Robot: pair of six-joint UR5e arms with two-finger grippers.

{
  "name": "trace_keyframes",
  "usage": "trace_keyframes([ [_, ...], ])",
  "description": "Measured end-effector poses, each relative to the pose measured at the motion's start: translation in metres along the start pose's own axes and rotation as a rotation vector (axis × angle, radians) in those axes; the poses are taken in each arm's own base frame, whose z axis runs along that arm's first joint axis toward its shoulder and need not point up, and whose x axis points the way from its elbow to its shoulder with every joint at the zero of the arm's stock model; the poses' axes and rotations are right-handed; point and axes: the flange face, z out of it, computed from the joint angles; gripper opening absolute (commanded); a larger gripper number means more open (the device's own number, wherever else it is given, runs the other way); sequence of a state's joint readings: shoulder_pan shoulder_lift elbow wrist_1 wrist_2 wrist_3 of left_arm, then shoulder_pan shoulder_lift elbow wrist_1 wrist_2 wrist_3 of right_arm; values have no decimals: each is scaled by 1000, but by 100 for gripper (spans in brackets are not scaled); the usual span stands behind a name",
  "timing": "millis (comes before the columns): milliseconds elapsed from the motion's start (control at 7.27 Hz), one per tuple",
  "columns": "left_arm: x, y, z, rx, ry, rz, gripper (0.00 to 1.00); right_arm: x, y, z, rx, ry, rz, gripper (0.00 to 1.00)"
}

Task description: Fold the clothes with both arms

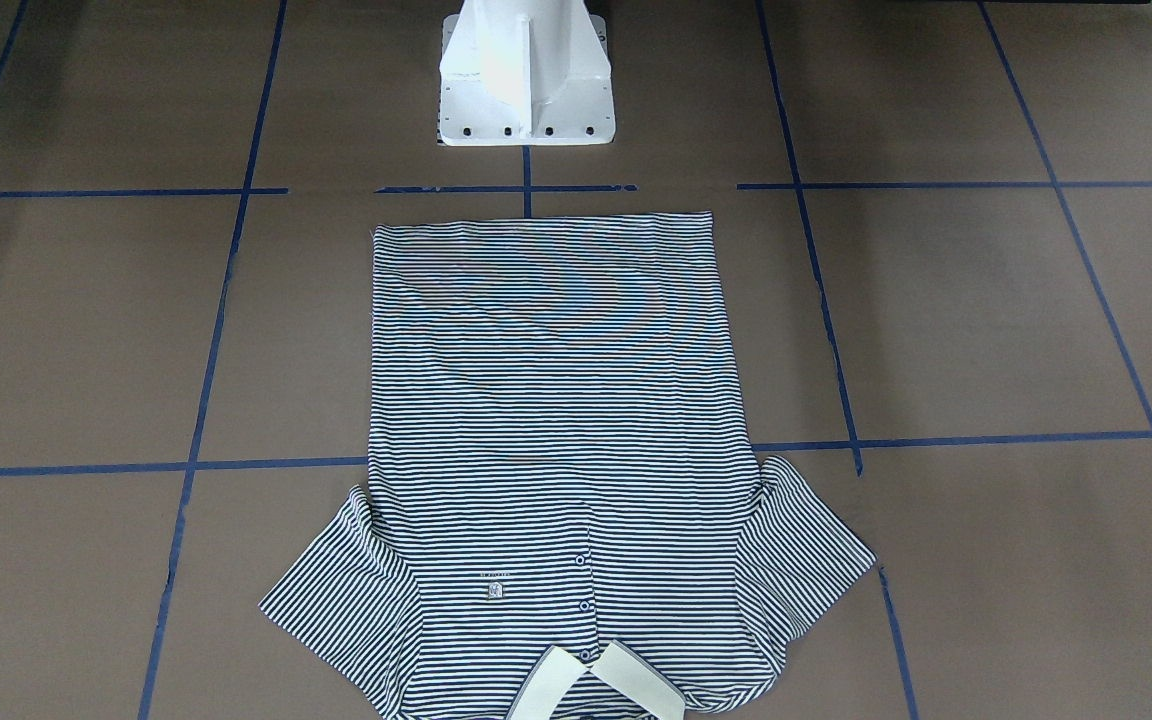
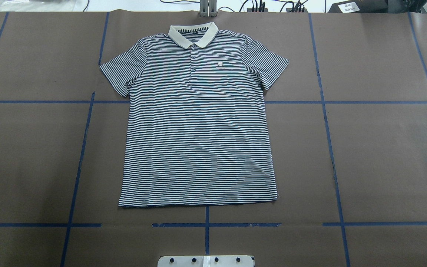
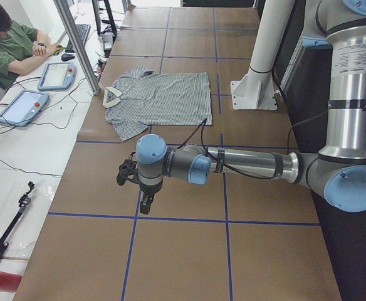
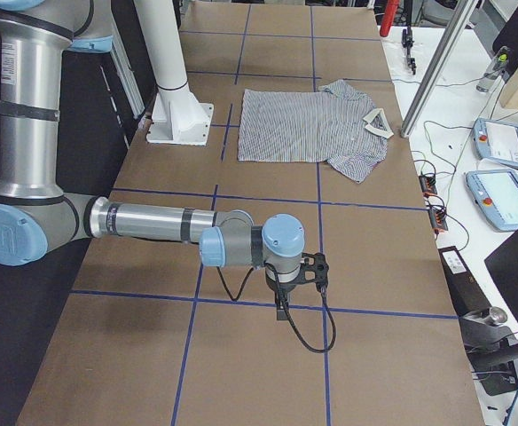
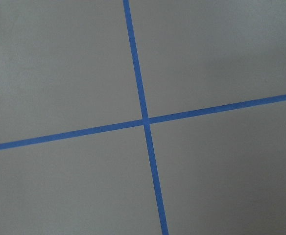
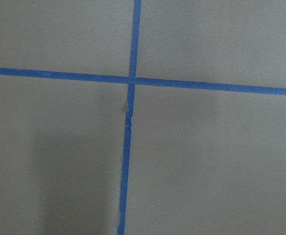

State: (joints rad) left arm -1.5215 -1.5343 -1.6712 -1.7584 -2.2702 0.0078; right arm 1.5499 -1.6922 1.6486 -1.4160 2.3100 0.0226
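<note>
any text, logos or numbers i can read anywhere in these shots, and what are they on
No text can be read in any view.
Small chest label on the navy-and-white striped polo shirt: too small to read.
White sticker on the silver-grey left arm: printed lines, blurred.
White label on the black box beyond the table's far edge: blurred.

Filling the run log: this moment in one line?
shirt: flat, unfolded | left gripper: off shirt | right gripper: off shirt | jaws: unclear
</note>
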Motion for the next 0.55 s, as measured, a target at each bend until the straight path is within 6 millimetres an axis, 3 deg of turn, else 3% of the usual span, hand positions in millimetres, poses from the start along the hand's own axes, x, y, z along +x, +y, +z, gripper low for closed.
trace_keyframes([
  [275,8,-15,-1,59,-38,62,100,-12,-11,-6,78,1,-79,100],
  [550,36,-65,-32,183,-38,107,100,-21,-36,-14,193,1,-180,100],
])
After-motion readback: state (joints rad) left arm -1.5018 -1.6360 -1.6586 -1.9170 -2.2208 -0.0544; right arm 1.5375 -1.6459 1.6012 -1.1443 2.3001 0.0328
